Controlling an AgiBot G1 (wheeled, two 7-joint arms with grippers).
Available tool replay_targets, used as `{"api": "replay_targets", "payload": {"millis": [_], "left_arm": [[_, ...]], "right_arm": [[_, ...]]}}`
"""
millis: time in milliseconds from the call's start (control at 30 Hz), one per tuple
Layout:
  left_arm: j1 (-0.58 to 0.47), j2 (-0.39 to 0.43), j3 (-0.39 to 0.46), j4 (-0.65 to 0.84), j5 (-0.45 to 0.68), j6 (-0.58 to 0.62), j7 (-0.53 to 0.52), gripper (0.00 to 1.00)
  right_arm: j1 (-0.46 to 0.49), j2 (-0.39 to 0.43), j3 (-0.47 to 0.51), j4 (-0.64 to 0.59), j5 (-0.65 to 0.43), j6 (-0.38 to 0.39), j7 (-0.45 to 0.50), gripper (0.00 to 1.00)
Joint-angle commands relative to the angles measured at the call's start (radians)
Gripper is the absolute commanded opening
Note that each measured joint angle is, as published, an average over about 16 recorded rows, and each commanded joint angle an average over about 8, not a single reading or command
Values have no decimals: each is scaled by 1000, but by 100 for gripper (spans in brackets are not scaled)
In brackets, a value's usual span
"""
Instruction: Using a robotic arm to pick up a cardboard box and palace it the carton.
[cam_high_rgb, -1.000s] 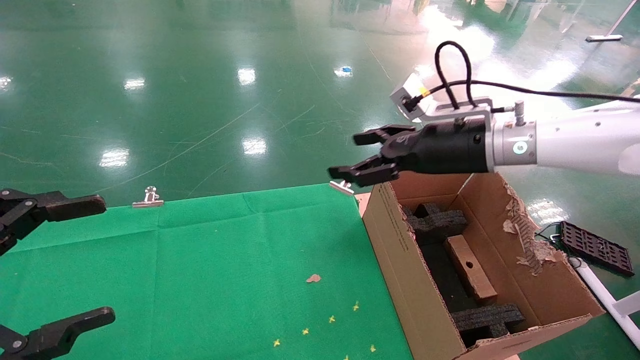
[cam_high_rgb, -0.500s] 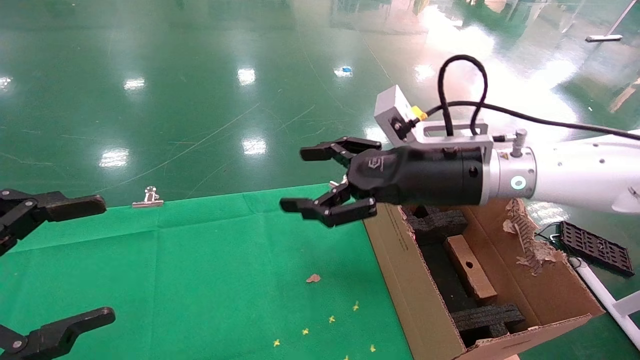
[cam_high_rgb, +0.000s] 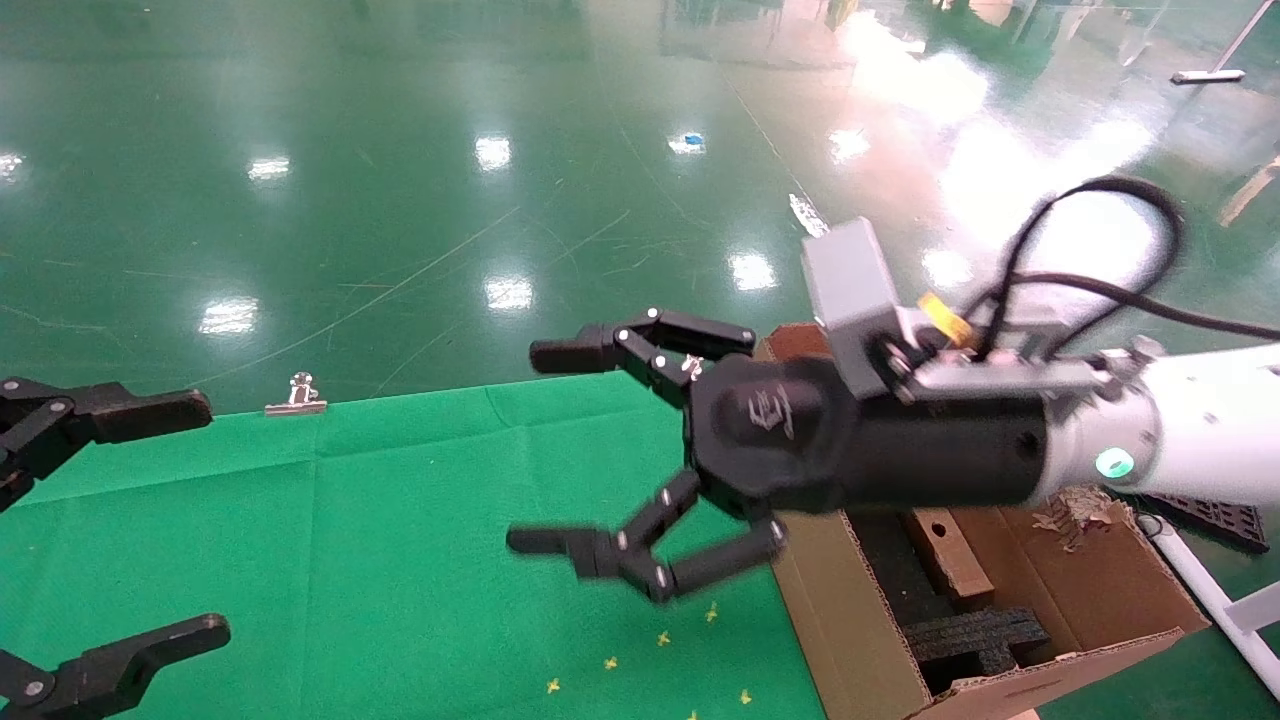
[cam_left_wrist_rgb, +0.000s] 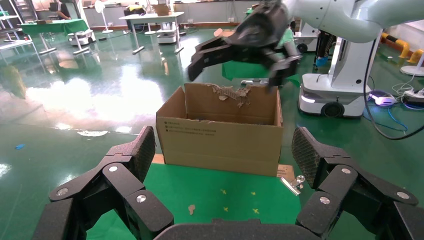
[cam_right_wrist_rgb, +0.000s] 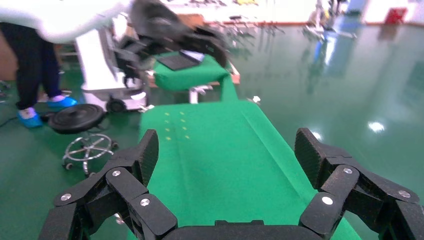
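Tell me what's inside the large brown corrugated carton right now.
In the large brown corrugated carton, the small narrow brown cardboard box with a finger hole lies between black foam blocks. The open right gripper, empty, and its black wrist cover the carton's far half.

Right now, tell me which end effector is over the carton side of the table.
The right end effector, open and empty on the white arm beside the carton; the left end effector sits at the table's opposite edge.

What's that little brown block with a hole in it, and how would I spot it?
Find the big carton with ragged flaps beside the green cloth. Inside, between black foam blocks, lies the cardboard box, partly hidden by the right tool. Unlike the foam, it is brown, narrow and has a round finger hole.
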Motion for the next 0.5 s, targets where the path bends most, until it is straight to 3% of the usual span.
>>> {"api": "replay_targets", "payload": {"millis": [33,233,500], "left_arm": [[0,0,0,0,0,0,0,100],[0,0,0,0,0,0,0,100],[0,0,0,0,0,0,0,100]], "right_arm": [[-37,3,42,36,16,-13,-8,100],[-87,7,96,84,38,-32,-17,100],[-73,7,81,70,34,-27,-14,100]]}}
